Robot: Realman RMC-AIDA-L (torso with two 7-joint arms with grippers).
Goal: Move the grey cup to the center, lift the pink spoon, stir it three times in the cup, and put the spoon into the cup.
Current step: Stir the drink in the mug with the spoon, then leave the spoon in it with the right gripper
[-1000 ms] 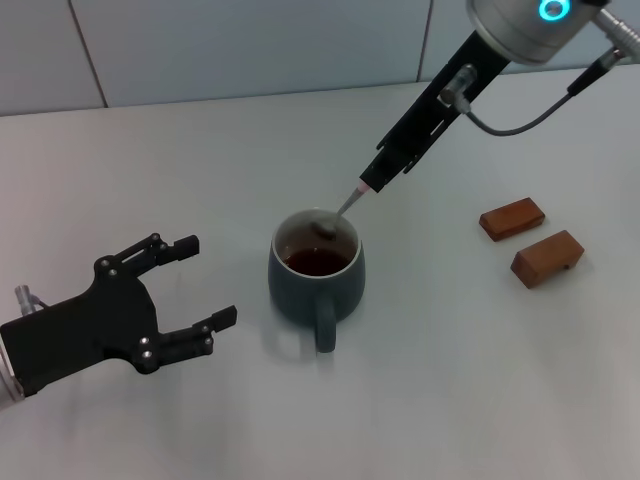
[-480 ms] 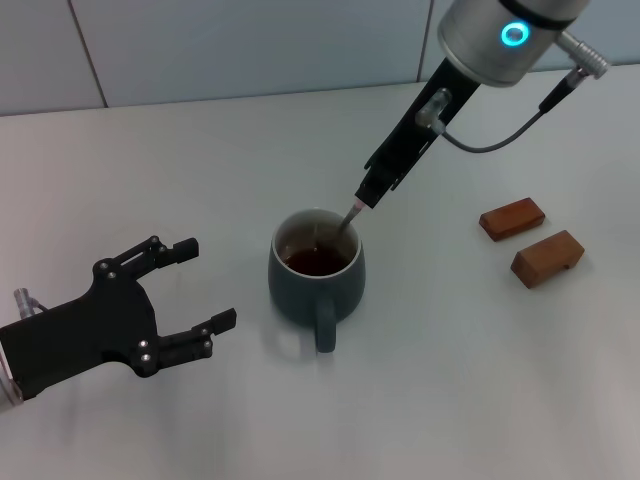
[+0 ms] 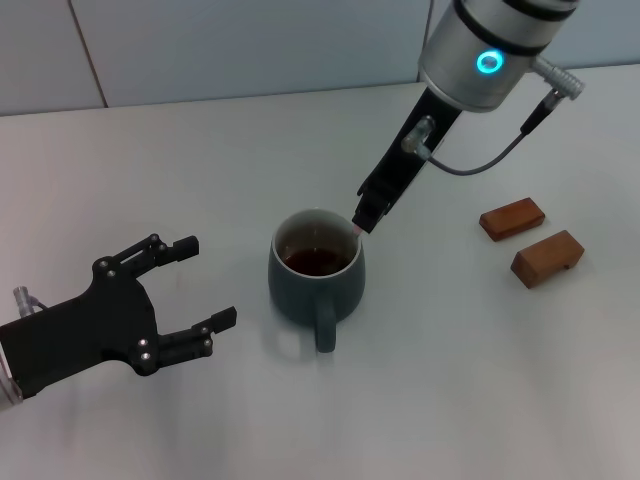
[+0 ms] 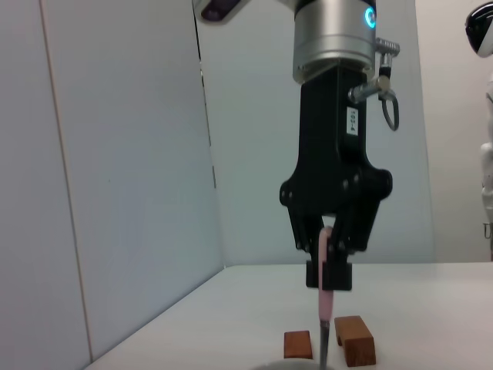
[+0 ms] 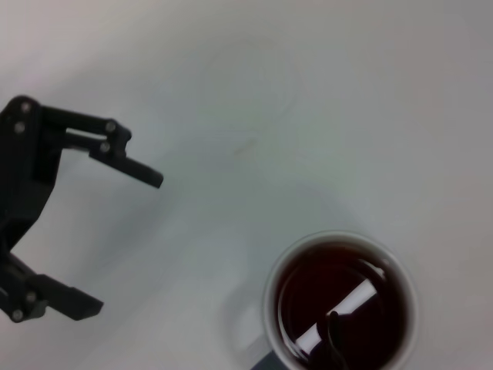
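The grey cup [image 3: 300, 292] stands mid-table, handle toward me, with dark reddish liquid inside. My right gripper [image 3: 366, 216] hangs over the cup's far right rim, shut on the pink spoon [image 3: 357, 231]; only a sliver of pink handle shows below the fingers. In the left wrist view the right gripper [image 4: 330, 271] holds the pink spoon [image 4: 326, 304] upright, pointing down. From the right wrist, the spoon's bowl [image 5: 332, 341] sits dipped in the liquid inside the cup [image 5: 270, 302]. To the cup's left my left gripper [image 3: 210, 280] hangs open, holding nothing.
Two brown wooden blocks [image 3: 512, 218] [image 3: 547, 257] lie to the right of the cup, also seen as blocks [image 4: 296, 344] [image 4: 355, 339] behind the spoon. A tiled wall runs behind the table. The left gripper [image 5: 122, 243] shows open above the table.
The right arm has moved straight down toward the cup. The spoon has gone from above the rim down into the liquid. The left arm and the cup have not moved.
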